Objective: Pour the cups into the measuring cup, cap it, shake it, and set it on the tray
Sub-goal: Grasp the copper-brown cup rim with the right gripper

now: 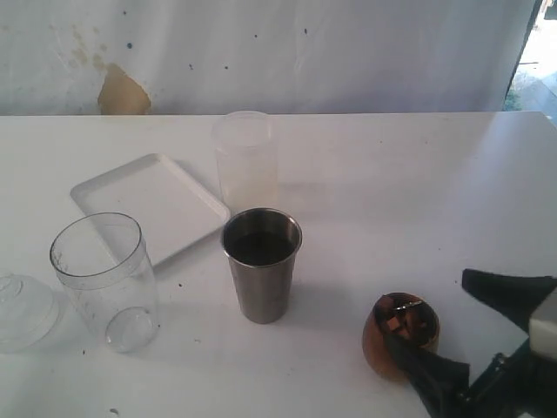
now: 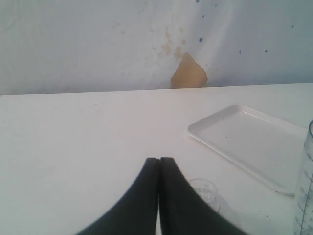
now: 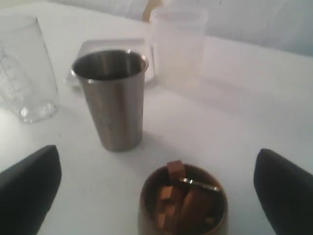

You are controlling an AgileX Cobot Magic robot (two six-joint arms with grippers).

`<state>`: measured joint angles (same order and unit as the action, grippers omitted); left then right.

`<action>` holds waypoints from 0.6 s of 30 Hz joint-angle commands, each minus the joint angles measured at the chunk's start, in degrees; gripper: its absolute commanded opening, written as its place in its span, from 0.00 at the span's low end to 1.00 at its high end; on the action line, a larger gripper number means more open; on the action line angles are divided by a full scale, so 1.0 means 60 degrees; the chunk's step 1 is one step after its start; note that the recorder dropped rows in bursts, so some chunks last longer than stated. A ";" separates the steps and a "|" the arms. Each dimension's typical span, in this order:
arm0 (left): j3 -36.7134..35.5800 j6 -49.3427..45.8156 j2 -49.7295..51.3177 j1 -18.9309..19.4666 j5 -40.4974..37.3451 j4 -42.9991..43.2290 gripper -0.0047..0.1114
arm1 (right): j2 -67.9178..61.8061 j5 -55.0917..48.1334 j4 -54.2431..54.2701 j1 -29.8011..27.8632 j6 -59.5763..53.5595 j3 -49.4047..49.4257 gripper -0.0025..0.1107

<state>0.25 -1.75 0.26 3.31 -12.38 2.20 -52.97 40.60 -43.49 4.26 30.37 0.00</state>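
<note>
The brown wooden cup (image 1: 383, 341) stands at the front right, filled with brown wooden pieces and a small metal bit (image 3: 182, 203). My right gripper (image 1: 431, 312) is open, one finger on each side of the cup, touching neither side in the right wrist view (image 3: 157, 188). The steel tumbler (image 1: 261, 266) stands upright mid-table, dark inside. The clear measuring cup (image 1: 104, 279) stands at the left, with the white tray (image 1: 144, 202) behind it. My left gripper (image 2: 159, 159) is shut with nothing in it and is out of the exterior view.
A frosted whitish cylinder (image 1: 246, 157) stands behind the steel tumbler, beside the tray's corner. A clear domed lid (image 1: 22, 312) lies at the far left, next to the measuring cup; it shows just past my left fingers (image 2: 203, 191). A wall runs along the table's far edge.
</note>
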 commanded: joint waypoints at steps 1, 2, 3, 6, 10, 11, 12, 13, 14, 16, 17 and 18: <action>-0.0042 0.0034 -0.0043 -0.0068 0.0114 0.0002 0.05 | -0.2654 0.1338 0.0986 -0.0050 -0.2042 0.0000 0.94; -0.0042 0.0034 -0.0043 -0.0068 0.0114 0.0002 0.05 | -0.2977 0.1442 0.1483 -0.0050 -0.2431 0.0000 0.94; -0.0042 0.0034 -0.0043 -0.0068 0.0114 0.0002 0.05 | -0.3430 0.1607 0.1940 -0.0050 -0.2868 0.0000 0.94; -0.0042 0.0034 -0.0043 -0.0068 0.0114 0.0002 0.05 | -0.4016 0.2044 0.1982 -0.0050 -0.3321 0.0000 0.94; -0.0042 0.0034 -0.0043 -0.0068 0.0114 0.0002 0.05 | -0.4737 0.2159 0.1892 -0.0050 -0.3321 -0.0028 0.94; -0.0042 0.0034 -0.0043 -0.0068 0.0114 0.0002 0.05 | -0.4906 0.2203 0.1892 -0.0050 -0.3321 -0.0085 0.94; -0.0042 0.0034 -0.0043 -0.0068 0.0114 0.0002 0.05 | -0.5049 0.2203 0.1876 -0.0050 -0.3357 -0.0125 0.94; -0.0042 0.0034 -0.0043 -0.0068 0.0114 0.0002 0.05 | -0.5233 0.2250 0.1876 -0.0050 -0.3400 -0.0169 0.94; -0.0042 0.0034 -0.0043 -0.0068 0.0114 0.0002 0.05 | -0.5423 0.2249 0.1876 -0.0050 -0.3399 -0.0253 0.94; -0.0042 0.0034 -0.0043 -0.0068 0.0114 0.0002 0.05 | -0.5776 0.2298 0.1672 -0.0050 -0.3399 -0.0379 0.94; -0.0042 0.0034 -0.0043 -0.0068 0.0114 0.0002 0.05 | -0.5950 0.2423 0.1491 -0.0050 -0.3399 -0.0440 0.94; -0.0042 0.0034 -0.0043 -0.0068 0.0114 0.0002 0.05 | -0.6086 0.2490 0.1372 -0.0050 -0.3399 -0.0478 0.94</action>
<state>0.25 -1.75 0.26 3.31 -12.38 2.20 -87.18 53.60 -33.04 4.26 10.80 -2.00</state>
